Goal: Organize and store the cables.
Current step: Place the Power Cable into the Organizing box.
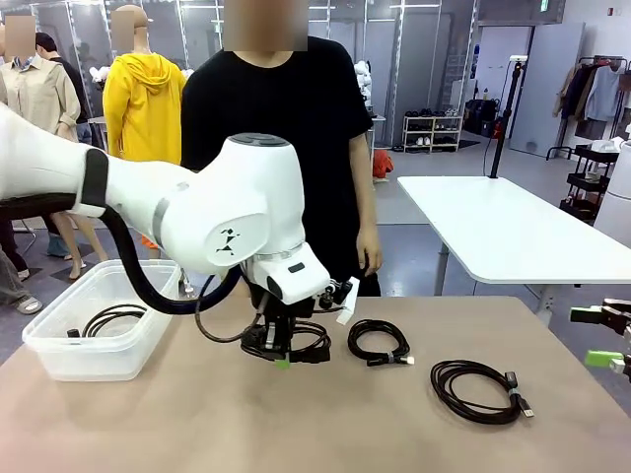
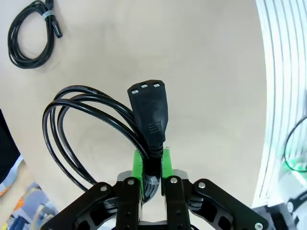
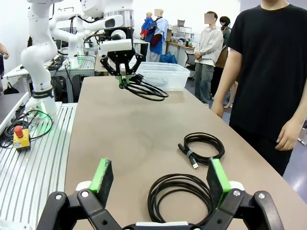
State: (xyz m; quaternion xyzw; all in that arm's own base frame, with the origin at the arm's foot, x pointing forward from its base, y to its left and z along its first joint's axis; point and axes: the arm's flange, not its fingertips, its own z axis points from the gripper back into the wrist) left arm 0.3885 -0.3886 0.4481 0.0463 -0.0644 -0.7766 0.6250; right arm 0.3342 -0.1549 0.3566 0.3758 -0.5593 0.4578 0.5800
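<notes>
On the table's right side two cables wait; one is binned, one is in hand.
The right gripper (image 3: 159, 173) hangs wide and empty at the right edge, near the big coil (image 1: 512, 387). Past it lies the small coil (image 1: 353, 341). The left gripper (image 2: 152, 164) is clenched on the cord (image 2: 149, 115) behind its plug, well off the table (image 1: 296, 424). The bin (image 1: 59, 355), far left, holds one coil (image 1: 110, 317). Three seem left to store. The way to the bin looks bare; its rim needs clearing, and the person (image 1: 286, 148) stands at the far edge.

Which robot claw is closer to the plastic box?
Left. The left gripper, holding a cable, is just right of the box; the right gripper is at the opposite table edge.
</notes>
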